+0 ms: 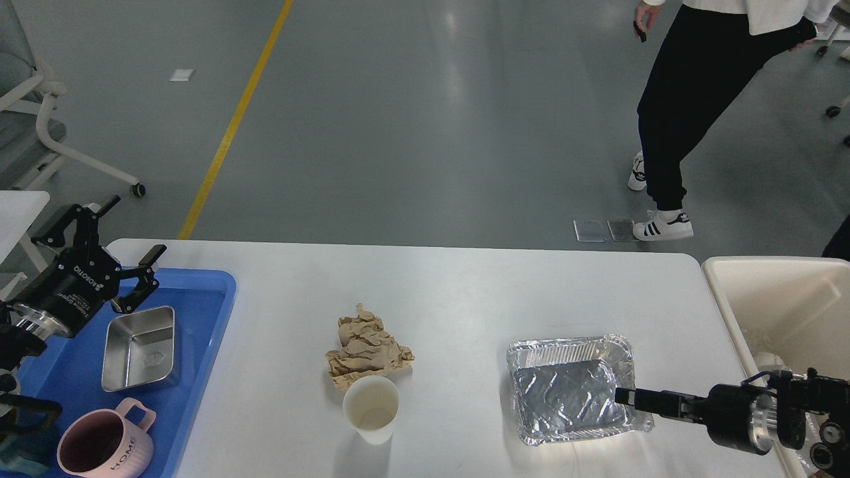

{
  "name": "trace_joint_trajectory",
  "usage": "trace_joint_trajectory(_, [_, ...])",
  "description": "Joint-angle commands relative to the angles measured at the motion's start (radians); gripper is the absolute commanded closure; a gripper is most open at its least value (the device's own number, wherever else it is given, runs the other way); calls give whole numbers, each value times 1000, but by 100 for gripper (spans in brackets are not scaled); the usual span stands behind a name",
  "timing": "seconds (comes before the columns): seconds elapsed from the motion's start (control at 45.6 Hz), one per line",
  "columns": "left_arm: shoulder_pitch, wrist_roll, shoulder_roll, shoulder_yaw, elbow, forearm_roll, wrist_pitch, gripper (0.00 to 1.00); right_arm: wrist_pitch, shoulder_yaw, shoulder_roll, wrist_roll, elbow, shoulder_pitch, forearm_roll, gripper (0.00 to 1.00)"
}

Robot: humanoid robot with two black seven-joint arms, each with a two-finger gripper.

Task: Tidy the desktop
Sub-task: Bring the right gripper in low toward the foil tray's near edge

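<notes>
The white desktop (451, 292) holds a crumpled brown paper (367, 346), a white paper cup (372, 406) just in front of it, and an empty foil tray (564, 388) to the right. My left gripper (133, 229) is open and empty, hovering over the far left corner of the blue tray (206, 318). My right gripper (624, 397) reaches in from the right, its tip over the foil tray's right rim. Its two fingers look like one dark bar, so I cannot tell whether it grips the rim.
The blue tray holds a steel container (139, 348) and a pink mug (103, 448). A cream bin (777, 299) stands off the table's right end. A person (684, 99) stands on the floor behind the table. A white chair (46, 126) is at far left.
</notes>
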Motion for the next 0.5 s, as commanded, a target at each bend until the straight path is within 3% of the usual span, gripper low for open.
trace_joint_trajectory(0.0, [0,0,-1,-3,0,0,0,3,0,-15,33,0,-30,13,-1,0])
trace_joint_trajectory(0.483, [0,-2,-1,-8,0,0,-14,3,-28,-42,117,6,-125,41,-1,0])
